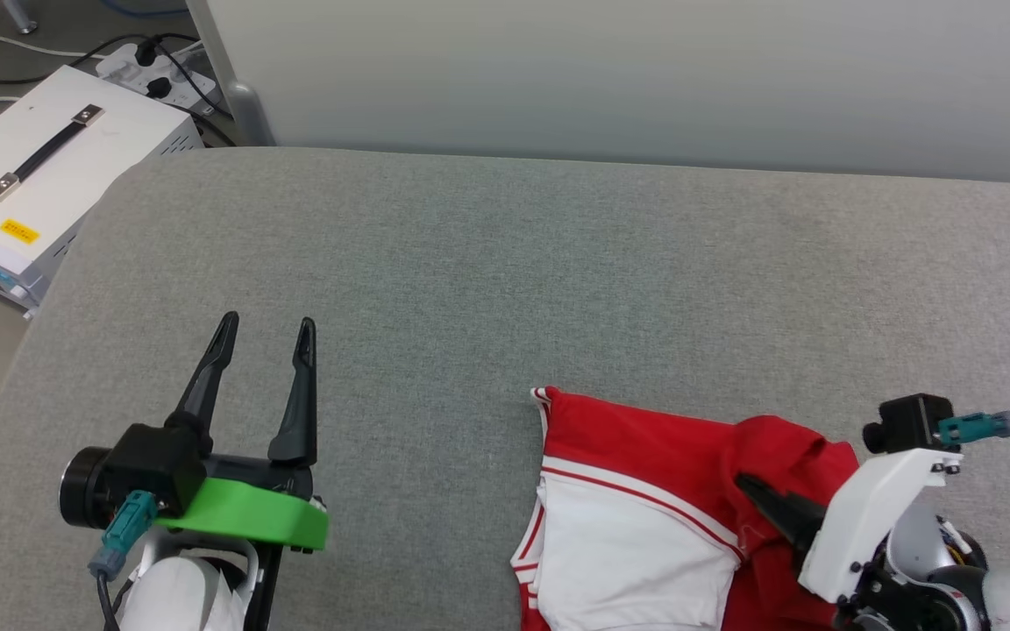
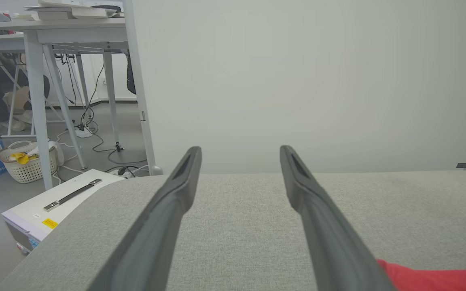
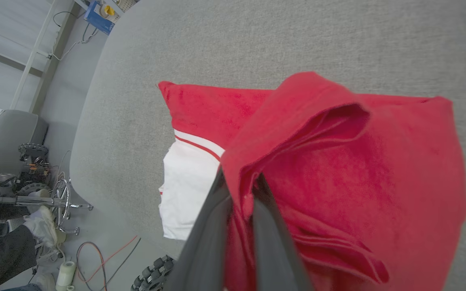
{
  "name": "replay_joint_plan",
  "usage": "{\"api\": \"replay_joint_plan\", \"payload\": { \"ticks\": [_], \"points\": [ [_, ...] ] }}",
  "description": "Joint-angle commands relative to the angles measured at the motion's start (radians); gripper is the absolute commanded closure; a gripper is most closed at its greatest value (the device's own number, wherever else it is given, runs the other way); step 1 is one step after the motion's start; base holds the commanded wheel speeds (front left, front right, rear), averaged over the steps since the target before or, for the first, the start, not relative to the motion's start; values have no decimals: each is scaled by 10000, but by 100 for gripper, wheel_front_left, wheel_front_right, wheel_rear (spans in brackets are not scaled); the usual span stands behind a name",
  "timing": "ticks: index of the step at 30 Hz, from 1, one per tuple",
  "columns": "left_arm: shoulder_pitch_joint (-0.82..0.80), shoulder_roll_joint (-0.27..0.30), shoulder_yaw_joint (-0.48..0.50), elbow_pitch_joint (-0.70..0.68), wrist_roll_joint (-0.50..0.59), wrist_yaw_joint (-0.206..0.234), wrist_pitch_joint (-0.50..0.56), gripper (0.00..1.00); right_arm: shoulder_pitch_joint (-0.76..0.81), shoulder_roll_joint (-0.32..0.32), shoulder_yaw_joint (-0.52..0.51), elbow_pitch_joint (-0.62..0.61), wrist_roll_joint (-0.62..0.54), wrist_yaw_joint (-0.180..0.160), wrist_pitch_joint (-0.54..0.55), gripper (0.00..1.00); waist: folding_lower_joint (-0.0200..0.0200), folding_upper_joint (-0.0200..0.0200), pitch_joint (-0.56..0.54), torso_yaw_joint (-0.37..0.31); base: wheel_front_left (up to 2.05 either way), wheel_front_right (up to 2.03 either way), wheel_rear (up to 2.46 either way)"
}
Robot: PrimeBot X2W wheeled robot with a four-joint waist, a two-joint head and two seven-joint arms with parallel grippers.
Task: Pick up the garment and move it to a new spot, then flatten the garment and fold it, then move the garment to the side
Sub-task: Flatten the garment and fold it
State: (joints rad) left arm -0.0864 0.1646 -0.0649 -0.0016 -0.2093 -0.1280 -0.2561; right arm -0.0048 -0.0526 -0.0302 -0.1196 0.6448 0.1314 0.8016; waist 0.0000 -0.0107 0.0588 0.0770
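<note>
Right claw (image 3: 240, 182) clamps a raised fold of the garment (image 3: 378, 161); left claw (image 1: 267, 324) gapes well aside.

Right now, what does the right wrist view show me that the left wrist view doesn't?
Right wrist view: the right claw pinched shut on a raised red fold of the garment, with its white sleeve lying flat beside it. Left wrist view: the left claw open and holding nothing, and a white box past the edge. Both: the grey surface and red garment fabric, just a corner in the left one.
</note>
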Motion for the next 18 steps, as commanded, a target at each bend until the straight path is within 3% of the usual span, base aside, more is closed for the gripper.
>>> {"api": "replay_joint_plan", "payload": {
  "ticks": [1, 9, 16, 17, 18],
  "points": [
    [133, 61, -42, 38, 0, -26, -57, 0, -246, 19, 299, 243, 240, -7, -248, 100, 0, 107, -11, 92, 0, 0, 0],
    [88, 25, -193, 38, 8, -27, -57, 0, -1255, 22, 2096, 2397, 1060, -7, -2024, 100, 0, 107, 130, 454, 0, 0, 0],
    [66, -11, -213, 87, 10, -27, -57, 0, -1997, 23, 2976, 3926, 1654, -7, -2754, 100, 0, 107, 177, 625, 0, 0, 0],
    [62, -19, -225, 88, 16, -27, -57, 0, -2097, 23, 3086, 4117, 1630, -7, -2881, 15, 0, 107, 174, 646, 0, 0, 0],
    [62, -25, -226, 92, 20, -27, -57, 0, -2159, 23, 3177, 4255, 1668, -7, -2961, 0, 0, 107, 169, 660, 0, 0, 0]
  ]
}}
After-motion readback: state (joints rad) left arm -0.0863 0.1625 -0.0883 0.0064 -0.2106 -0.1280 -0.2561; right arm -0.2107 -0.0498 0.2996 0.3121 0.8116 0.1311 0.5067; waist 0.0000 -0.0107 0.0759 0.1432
